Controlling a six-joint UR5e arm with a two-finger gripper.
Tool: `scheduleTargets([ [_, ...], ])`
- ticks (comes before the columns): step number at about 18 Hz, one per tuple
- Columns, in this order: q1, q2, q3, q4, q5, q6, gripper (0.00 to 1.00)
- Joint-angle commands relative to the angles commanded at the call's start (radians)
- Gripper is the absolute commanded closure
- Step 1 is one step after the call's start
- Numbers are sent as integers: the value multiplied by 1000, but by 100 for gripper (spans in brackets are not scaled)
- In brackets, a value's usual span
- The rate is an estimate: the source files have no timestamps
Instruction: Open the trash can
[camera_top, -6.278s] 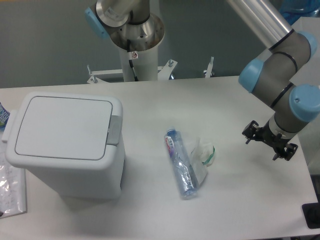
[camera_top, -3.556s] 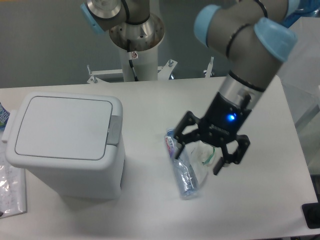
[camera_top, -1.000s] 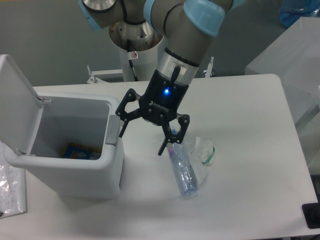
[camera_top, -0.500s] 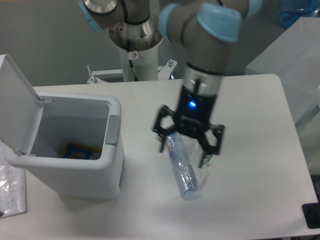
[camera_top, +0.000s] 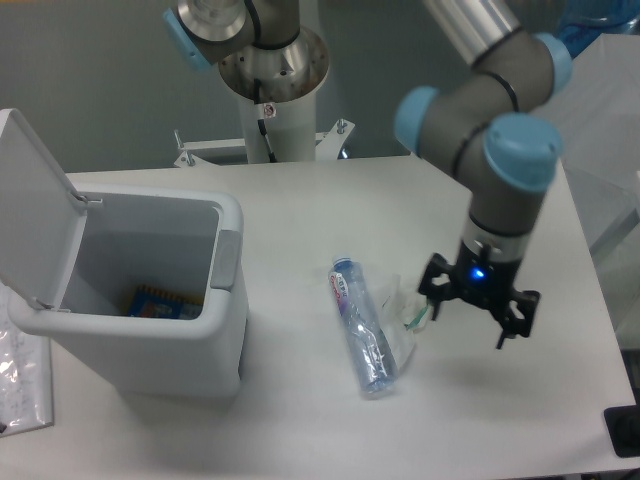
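Now the trash can (camera_top: 150, 330) stands on the left part of the white table (camera_top: 300, 440), and everything else can be placed from it. Its flat lid (camera_top: 30, 205) is swung up on the far-left side and stands nearly upright, so the interior is exposed. A blue and orange packet (camera_top: 160, 300) lies on the bottom inside. The grey push-button latch (camera_top: 227, 262) sits on the rim on the side facing the middle of the table.

To the right of the trash can, apart from it, a crushed clear plastic bottle (camera_top: 360, 328) with a blue cap and a red-and-blue label lies on its side. A crumpled clear wrapper with a green mark (camera_top: 408, 312) lies against the bottle's far side from the bin.

Further right again, well away from the trash can, the gripper (camera_top: 478, 313) hangs well above the table, pointing downward, with a blue light glowing on its body. Its two black fingers (camera_top: 512, 322) are spread wide apart and hold nothing. The finger nearest the bin is well above the wrapper and does not touch it.

A clear plastic bag (camera_top: 20, 375) lies on the table at the bin's left, at the picture's edge.
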Motion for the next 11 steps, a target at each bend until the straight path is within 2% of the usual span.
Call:
scheduleTargets([
  [6,3,-20,84,-115,5,60,0],
  [11,-3,-51,88,-121,6,80,0],
])
